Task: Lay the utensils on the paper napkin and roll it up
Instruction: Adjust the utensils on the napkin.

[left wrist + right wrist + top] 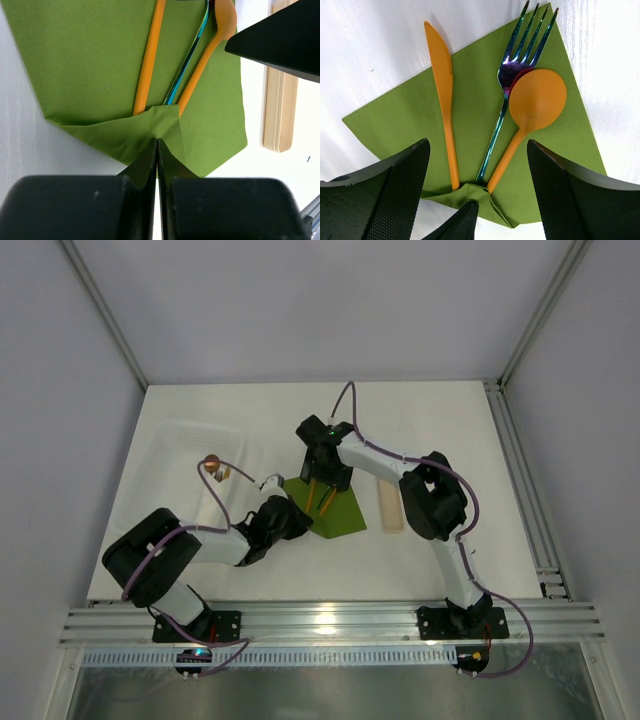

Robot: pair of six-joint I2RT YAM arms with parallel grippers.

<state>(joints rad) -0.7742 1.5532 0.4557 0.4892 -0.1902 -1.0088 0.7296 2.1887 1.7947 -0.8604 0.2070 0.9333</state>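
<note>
Here's the paper napkin [470, 105], flat on the white bench [440, 440] between the two arms. All three utensils [495, 130] lie on it. The orange knife [444, 100] lies apart on one side. The iridescent fork [512, 65] is just beside the orange spoon [537, 100], whose bowl overlaps the fork's neck. The handles converge at the napkin's near corner, which is folded up over their ends. The left pincer [157, 145] is pressed together, its tips right at that flap's point. The right pincer [477, 147] hangs above, spread wide, with one finger either side of the handles. A pale wooden piece [391, 508] lies just beside the napkin, and a clear tray [170, 440] sits well apart.
</note>
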